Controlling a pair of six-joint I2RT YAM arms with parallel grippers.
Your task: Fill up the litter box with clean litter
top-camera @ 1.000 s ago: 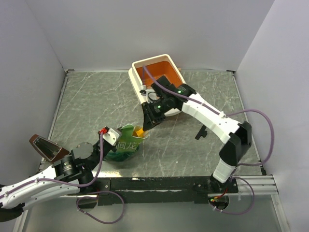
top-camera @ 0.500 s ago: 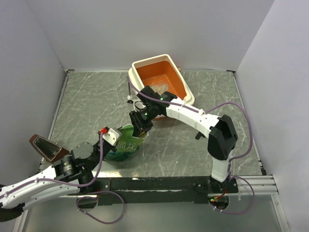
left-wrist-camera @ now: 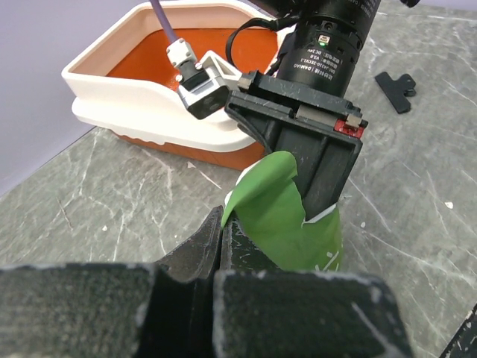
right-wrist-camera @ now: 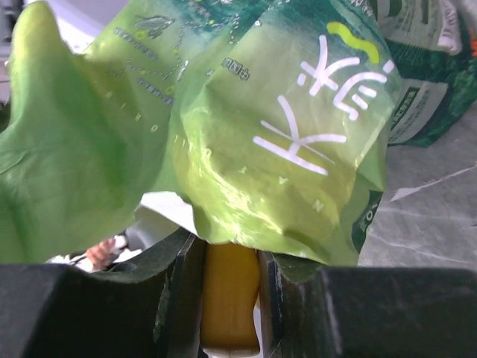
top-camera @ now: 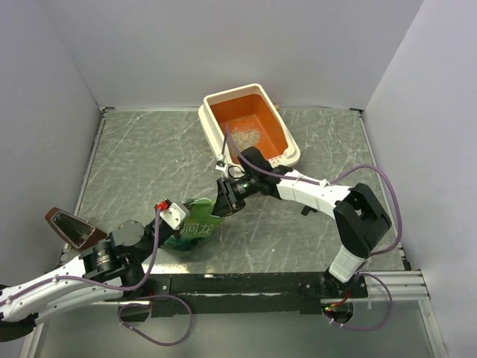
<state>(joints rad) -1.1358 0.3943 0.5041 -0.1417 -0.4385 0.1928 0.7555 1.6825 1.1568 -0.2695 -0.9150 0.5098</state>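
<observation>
The litter box (top-camera: 295, 153), orange inside with a cream rim, stands at the back centre; it also shows in the left wrist view (left-wrist-camera: 141, 80). A small pile of clean litter (top-camera: 244, 133) lies on its floor. A green crinkly bag (top-camera: 197, 233) stands near the front. My left gripper (top-camera: 181, 224) is shut on the bag's edge (left-wrist-camera: 261, 216), as the left wrist view (left-wrist-camera: 222, 218) shows. My right gripper (top-camera: 222, 200) is at the bag's mouth, shut on an orange-yellow scoop handle (right-wrist-camera: 229, 298). The scoop's bowl is hidden behind the bag (right-wrist-camera: 283, 127).
A black clip (top-camera: 311, 203) lies on the grey marble table to the right of the bag, also in the left wrist view (left-wrist-camera: 395, 91). White walls close the table on three sides. The right arm (left-wrist-camera: 317, 112) stands between bag and box.
My right gripper has moved a little lower at the bag's mouth. The litter pile in the box now shows. The left gripper has held still.
</observation>
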